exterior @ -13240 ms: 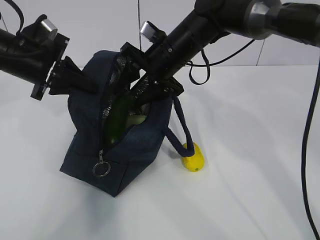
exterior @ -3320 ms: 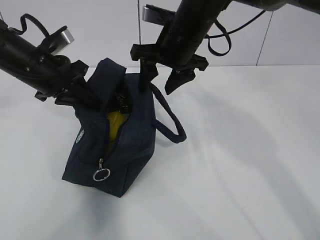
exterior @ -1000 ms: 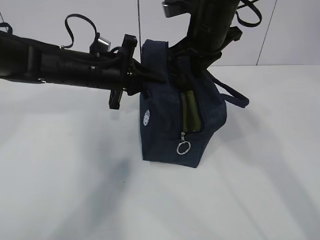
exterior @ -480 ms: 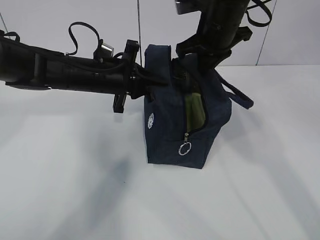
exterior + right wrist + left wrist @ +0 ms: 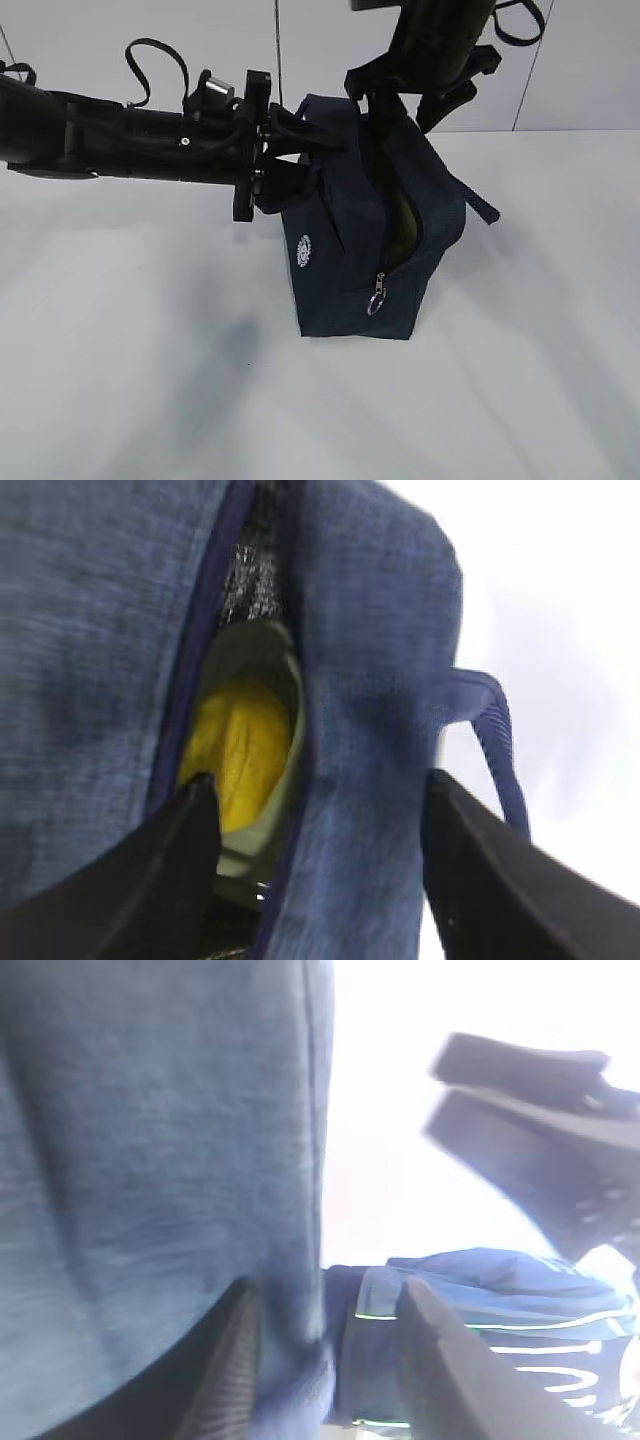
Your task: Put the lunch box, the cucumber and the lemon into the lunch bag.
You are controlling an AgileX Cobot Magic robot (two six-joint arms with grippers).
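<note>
The navy lunch bag stands on the white table, its zipper partly open and the ring pull hanging at the front. The lemon lies inside it on the pale lid of the lunch box. A green sliver shows in the opening; I cannot tell if it is the cucumber. My left gripper is open at the bag's upper left edge, with fabric between its fingers. My right gripper is open and straddles the bag's right wall, one finger in the opening.
A bag handle hangs off the right side, also in the right wrist view. The white round logo faces front left. The white table spreads around the bag, with a pale wall behind.
The left gripper's fingers have spread apart at the bag's edge. The bag's top has leaned and the zipper gap looks narrower. The right gripper has moved sideways and up a little.
</note>
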